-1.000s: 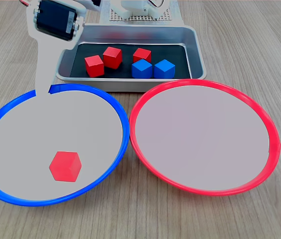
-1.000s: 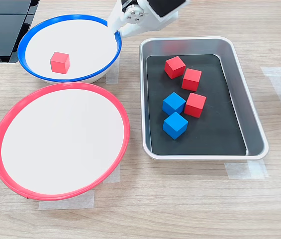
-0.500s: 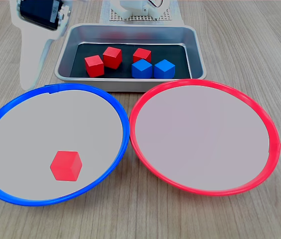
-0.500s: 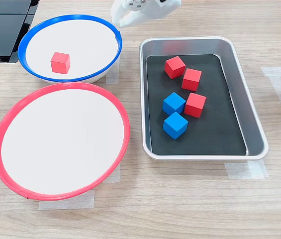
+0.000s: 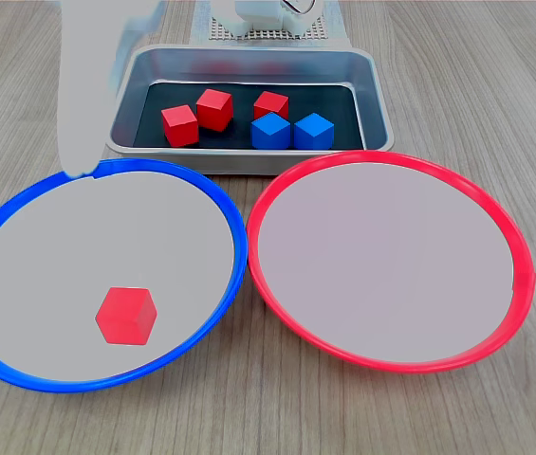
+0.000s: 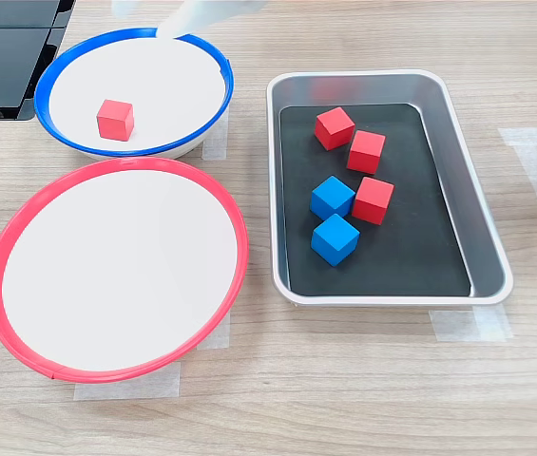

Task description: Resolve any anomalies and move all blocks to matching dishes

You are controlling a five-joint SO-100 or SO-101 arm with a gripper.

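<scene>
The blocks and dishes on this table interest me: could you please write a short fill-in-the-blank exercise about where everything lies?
1. The lone red block lies inside the ____-rimmed dish.
2. The metal tray holds three red blocks and ____ blue blocks.
3. The red-rimmed dish holds ____ blocks.
4. In the first exterior view, the tray stands ____ the two dishes.

Missing words: blue; two; no; behind
</scene>
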